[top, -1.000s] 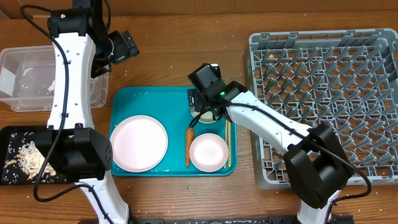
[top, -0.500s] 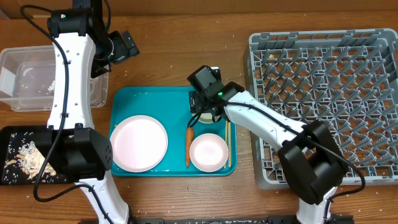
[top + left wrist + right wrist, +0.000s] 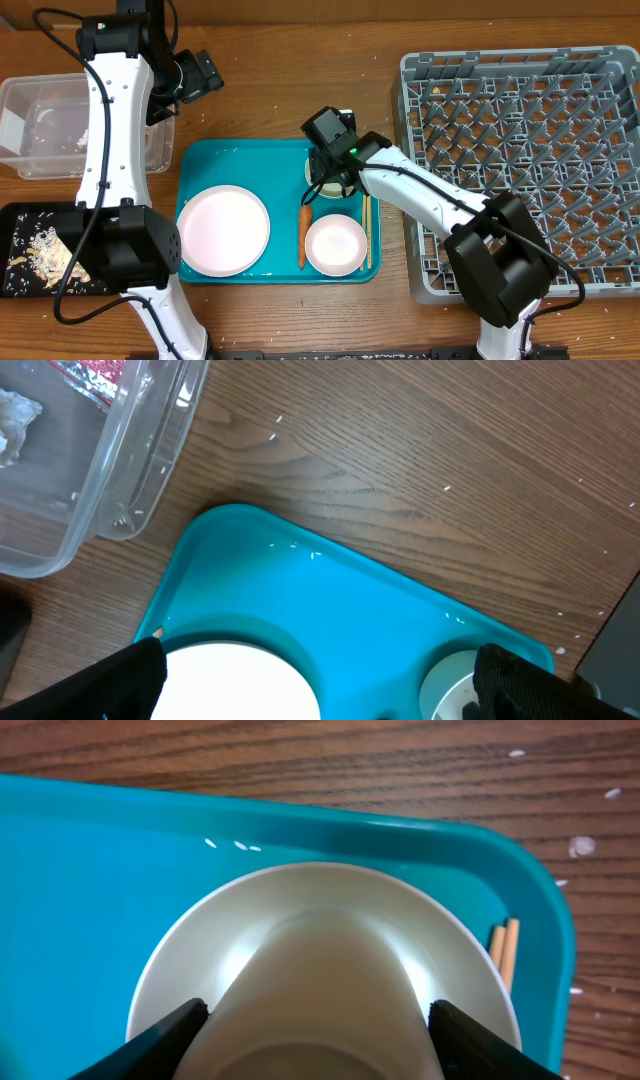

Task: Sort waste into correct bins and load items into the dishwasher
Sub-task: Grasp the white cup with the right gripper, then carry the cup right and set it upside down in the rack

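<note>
A white cup [image 3: 320, 990] stands in a small white bowl [image 3: 330, 890] at the back right of the teal tray [image 3: 250, 160]. My right gripper [image 3: 318, 1040] is closing on the cup, one finger at each side. A large pale plate [image 3: 223, 230], a second white bowl [image 3: 336, 244], an orange carrot [image 3: 303, 235] and wooden chopsticks [image 3: 367, 230] also lie on that tray. My left gripper [image 3: 320, 680] hangs open above the tray's back edge, holding nothing. The grey dish rack [image 3: 530, 150] is at the right.
At the far left stands a clear tub [image 3: 40, 130] holding a white tissue [image 3: 15, 420] and a red wrapper [image 3: 90, 375]. A black tray [image 3: 20, 270] with food scraps [image 3: 40, 255] sits in front of it. White crumbs dot the wooden table.
My right gripper has moved slightly lower over the cup and its fingers are closing in on the cup's sides. The left arm has not moved.
</note>
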Controlling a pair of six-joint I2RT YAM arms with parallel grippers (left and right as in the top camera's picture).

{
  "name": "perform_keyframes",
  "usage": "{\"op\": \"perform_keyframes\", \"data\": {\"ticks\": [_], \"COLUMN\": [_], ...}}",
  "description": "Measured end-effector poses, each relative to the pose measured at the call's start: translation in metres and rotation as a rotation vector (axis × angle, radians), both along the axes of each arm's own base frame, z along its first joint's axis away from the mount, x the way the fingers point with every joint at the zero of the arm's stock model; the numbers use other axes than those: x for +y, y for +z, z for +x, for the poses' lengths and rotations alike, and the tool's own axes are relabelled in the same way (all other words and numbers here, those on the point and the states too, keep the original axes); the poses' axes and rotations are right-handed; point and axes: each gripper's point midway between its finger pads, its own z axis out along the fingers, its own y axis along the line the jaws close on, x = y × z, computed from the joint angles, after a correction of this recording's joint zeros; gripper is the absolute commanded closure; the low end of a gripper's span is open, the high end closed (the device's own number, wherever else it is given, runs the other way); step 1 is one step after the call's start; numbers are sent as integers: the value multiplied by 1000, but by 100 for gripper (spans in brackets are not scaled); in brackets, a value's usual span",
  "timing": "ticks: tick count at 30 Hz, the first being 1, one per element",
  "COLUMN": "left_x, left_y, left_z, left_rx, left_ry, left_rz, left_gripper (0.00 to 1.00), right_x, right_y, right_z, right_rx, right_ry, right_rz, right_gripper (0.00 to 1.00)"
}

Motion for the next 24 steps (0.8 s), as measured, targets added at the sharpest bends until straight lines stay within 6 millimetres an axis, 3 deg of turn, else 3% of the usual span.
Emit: {"op": "perform_keyframes", "data": {"ticks": [3, 6, 10, 13, 16, 18, 21, 23, 24], "left_x": [0, 0, 0, 0, 0, 0, 0, 0, 0], "left_y": [0, 0, 0, 0, 0, 0, 0, 0, 0], "left_z": [0, 0, 0, 0, 0, 0, 0, 0, 0], "left_rx": [0, 1, 1, 0, 0, 0, 0, 0, 0], "left_ry": [0, 0, 0, 0, 0, 0, 0, 0, 0], "left_rz": [0, 0, 0, 0, 0, 0, 0, 0, 0], "left_gripper": [0, 0, 0, 0, 0, 0, 0, 0, 0], "right_x": [-5, -8, -19, -44, -98, -140, -226, -261, -296], "right_y": [5, 23, 77, 128, 182, 204, 221, 220, 216], "right_z": [-5, -4, 9, 22, 32, 35, 29, 24, 18], "right_rx": [27, 24, -39, -112, -200, -239, -249, -232, -213], "right_ry": [-2, -9, -45, -93, -205, -293, -483, -566, -652], "right_rz": [-22, -21, 26, 67, 87, 87, 46, 23, 0], "right_gripper": [42, 43, 42, 43, 42, 42, 42, 42, 41]}}
